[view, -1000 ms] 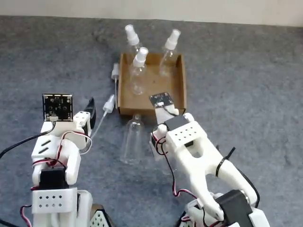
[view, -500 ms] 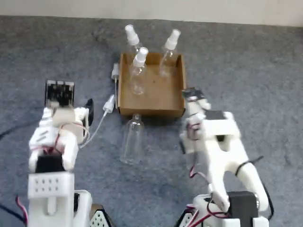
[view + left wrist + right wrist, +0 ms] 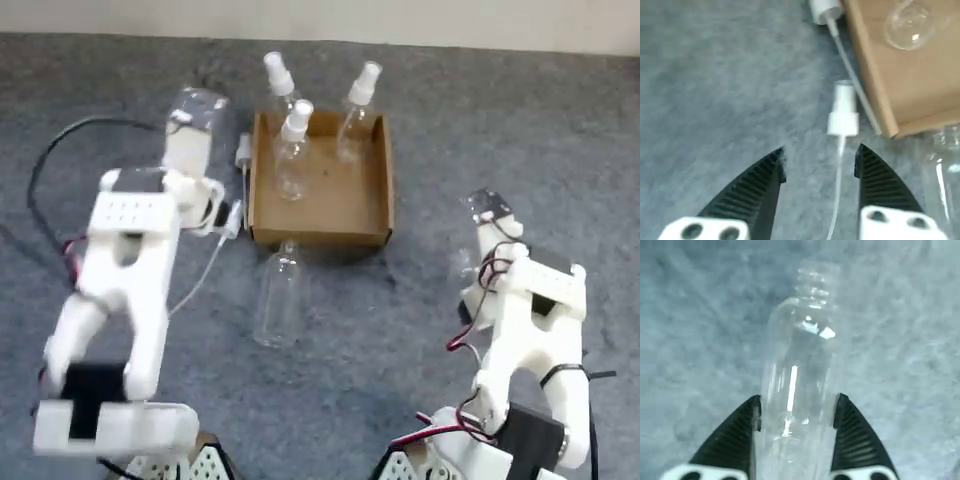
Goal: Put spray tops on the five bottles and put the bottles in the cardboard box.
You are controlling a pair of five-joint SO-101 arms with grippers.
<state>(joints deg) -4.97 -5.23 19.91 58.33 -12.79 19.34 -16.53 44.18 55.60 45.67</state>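
Observation:
My left gripper (image 3: 821, 152) is open just short of a white spray top (image 3: 842, 117) that lies on the carpet beside the cardboard box (image 3: 890, 85), its tube running back between the fingers. In the high view this gripper (image 3: 222, 212) is at the box's left front corner. A second spray top (image 3: 243, 155) lies farther along that side. My right gripper (image 3: 798, 400) is shut on a clear bottle (image 3: 800, 355) with a bare threaded neck, right of the box (image 3: 320, 235). Another topless bottle (image 3: 278, 295) lies in front of the box.
Three bottles with spray tops (image 3: 292, 150) (image 3: 355, 110) (image 3: 280, 85) stand or lean in the back of the box. Grey carpet covers the table. A black cable (image 3: 60, 170) loops at the left. Open floor lies to the far right.
The left arm has stretched forward and right to the spray top by the box. The right arm has swung from the box's front out to the right.

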